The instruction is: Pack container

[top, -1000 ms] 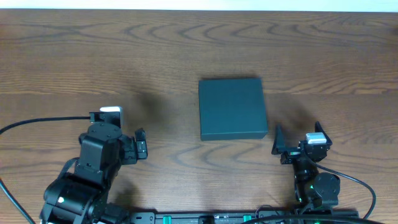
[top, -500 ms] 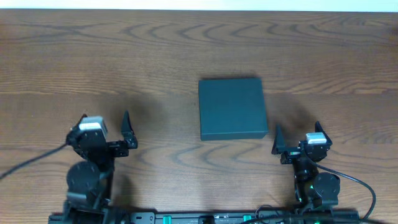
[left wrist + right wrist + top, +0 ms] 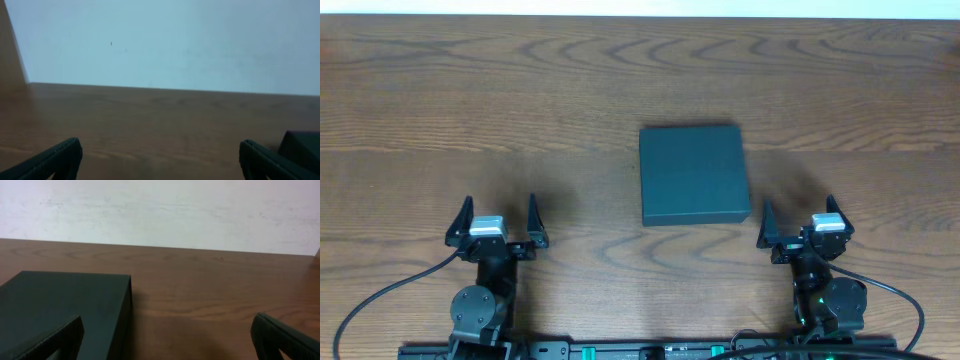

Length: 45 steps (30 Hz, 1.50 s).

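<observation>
The container (image 3: 694, 174) is a dark teal-black square box with its lid shut, sitting flat on the wooden table right of centre. In the right wrist view it (image 3: 60, 305) fills the lower left; in the left wrist view only its corner (image 3: 302, 147) shows at the right edge. My left gripper (image 3: 498, 212) is open and empty at the near left, well left of the box. My right gripper (image 3: 798, 212) is open and empty at the near right, just beyond the box's near right corner. In the wrist views the left fingers (image 3: 160, 160) and the right fingers (image 3: 167, 340) hold nothing.
The brown wooden table (image 3: 520, 90) reaches to a pale wall (image 3: 165, 210) at the back. Black cables (image 3: 380, 290) trail from both grippers' wrists, curving outward to the near edge.
My left arm has swung back from a turned pose to its near-left rest pose, its fingers now pointing straight away. The right arm and the box have not moved.
</observation>
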Motion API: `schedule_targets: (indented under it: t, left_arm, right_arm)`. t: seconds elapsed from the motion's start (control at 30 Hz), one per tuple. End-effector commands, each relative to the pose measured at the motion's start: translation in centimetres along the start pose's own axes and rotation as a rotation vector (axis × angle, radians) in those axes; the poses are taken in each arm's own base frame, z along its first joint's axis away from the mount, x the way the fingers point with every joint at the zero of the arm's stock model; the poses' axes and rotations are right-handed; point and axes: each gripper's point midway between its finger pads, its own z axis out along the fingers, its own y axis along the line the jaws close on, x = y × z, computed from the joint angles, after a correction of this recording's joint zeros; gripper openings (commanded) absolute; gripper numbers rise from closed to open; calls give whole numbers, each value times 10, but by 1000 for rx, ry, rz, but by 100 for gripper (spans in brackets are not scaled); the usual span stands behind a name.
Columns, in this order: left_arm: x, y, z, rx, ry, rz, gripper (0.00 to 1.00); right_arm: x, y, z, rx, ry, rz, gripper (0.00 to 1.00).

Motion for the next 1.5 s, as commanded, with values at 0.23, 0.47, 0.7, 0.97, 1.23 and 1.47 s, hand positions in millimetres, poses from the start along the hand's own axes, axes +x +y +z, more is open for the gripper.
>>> schedule_targets:
  t: [0.23, 0.47, 0.7, 0.97, 1.23, 1.47]
  left_arm:
    - [40, -41, -9, 251, 159, 35, 98]
    - [40, -47, -10, 286, 157, 31, 98]
    - [39, -50, -11, 305, 157, 30, 98]
    - [39, -56, -13, 341, 155, 26, 99]
    - [46, -56, -12, 332, 199, -50, 98]
    - [47, -55, -12, 327, 205, -50, 99]
  right_arm:
    - [1, 0, 0, 4, 0, -12, 99]
    - [1, 0, 0, 4, 0, -12, 99]
    - [1, 0, 0, 4, 0, -12, 99]
    - [1, 0, 0, 4, 0, -12, 99]
    - [1, 0, 0, 4, 0, -12, 99]
    - [1, 0, 0, 4, 0, -12, 99]
